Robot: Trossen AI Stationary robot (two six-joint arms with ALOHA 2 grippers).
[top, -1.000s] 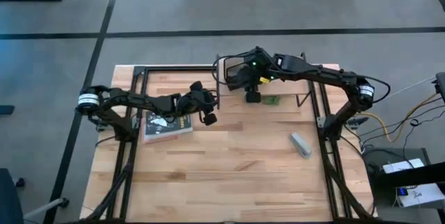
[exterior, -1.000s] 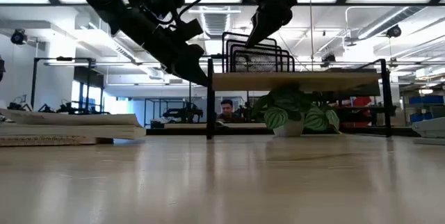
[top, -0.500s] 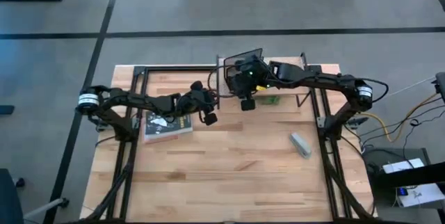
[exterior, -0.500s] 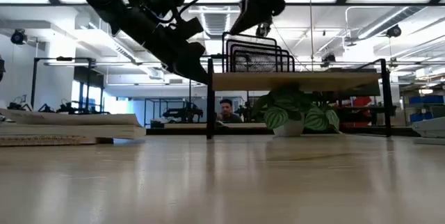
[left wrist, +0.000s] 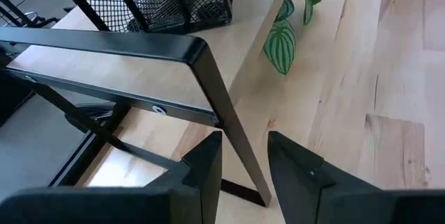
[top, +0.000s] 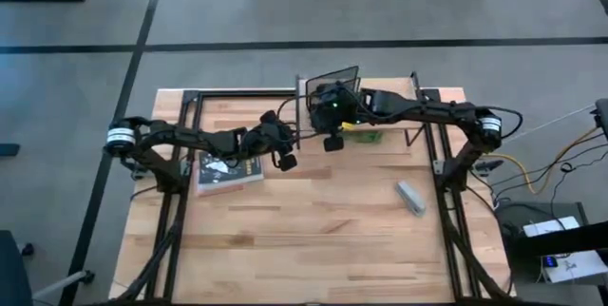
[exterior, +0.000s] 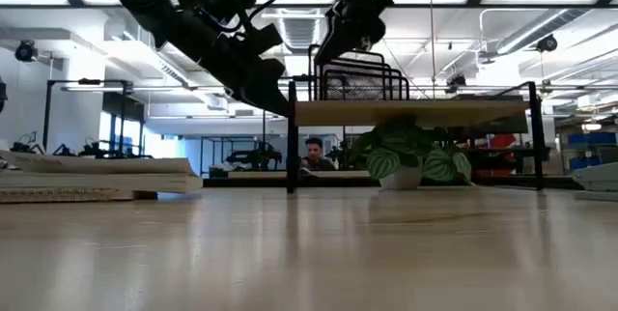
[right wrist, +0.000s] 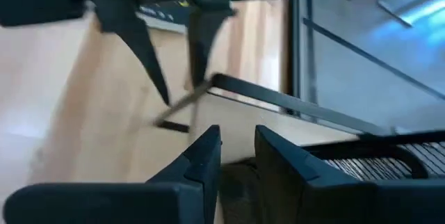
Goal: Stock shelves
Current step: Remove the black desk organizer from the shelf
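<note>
One riser shelf (exterior: 410, 112), light wood board on thin black legs, stands at the bench's (top: 313, 239) 12 o'clock edge. On its board: one black wire mesh rack (exterior: 355, 79). Beneath it: one potted plant with striped green leaves (exterior: 410, 164).

Left gripper (left wrist: 243, 156) hangs at the shelf's 9 o'clock corner, fingers (left wrist: 204, 163) slightly apart either side of the corner leg (left wrist: 229, 123), empty; contact cannot be told.

Right gripper (right wrist: 236, 151) hovers above the shelf's 9 o'clock end, just beside the mesh rack; fingers narrowly apart, empty.

A stack of books lies flat at 9 o'clock of the bench, under the left arm. One small grey block (top: 411, 197) lies at 3 o'clock, well apart from the shelf.
</note>
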